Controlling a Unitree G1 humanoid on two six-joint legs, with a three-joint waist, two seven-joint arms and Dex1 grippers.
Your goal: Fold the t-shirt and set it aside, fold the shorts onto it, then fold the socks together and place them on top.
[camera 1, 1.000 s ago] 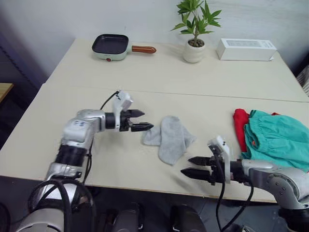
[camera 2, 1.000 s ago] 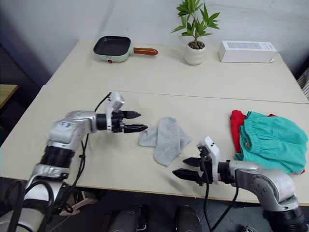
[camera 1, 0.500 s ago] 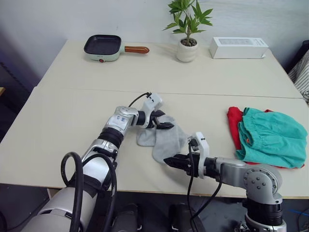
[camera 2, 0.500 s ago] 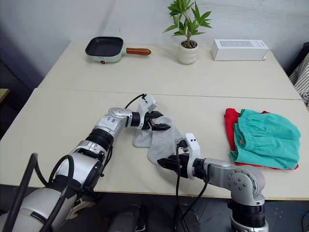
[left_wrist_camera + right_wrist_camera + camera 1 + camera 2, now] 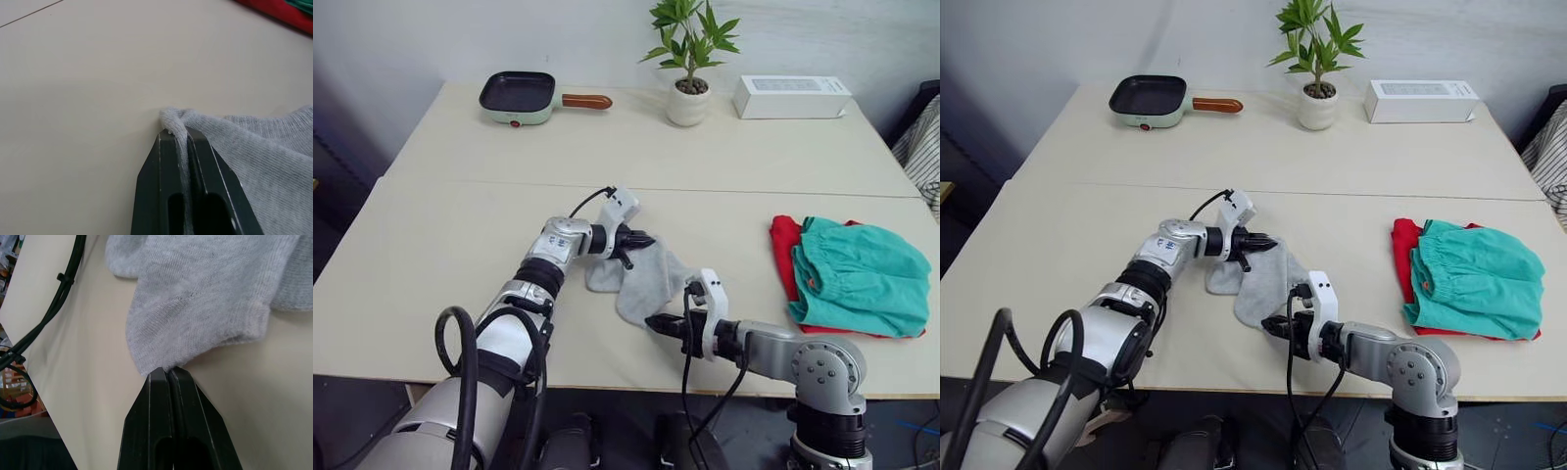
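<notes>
Since a second ago both arms have reached in to the socks (image 5: 641,279). The left gripper (image 5: 641,241), then open and apart from them, is now clamped on their far edge (fabric between its fingers); the right gripper (image 5: 658,322), open before, has closed on the near corner.

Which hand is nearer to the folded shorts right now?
Right. The right hand pinches the socks' near edge, on the side toward the shorts; the left hand grips their far edge, farther from the shorts.
</notes>
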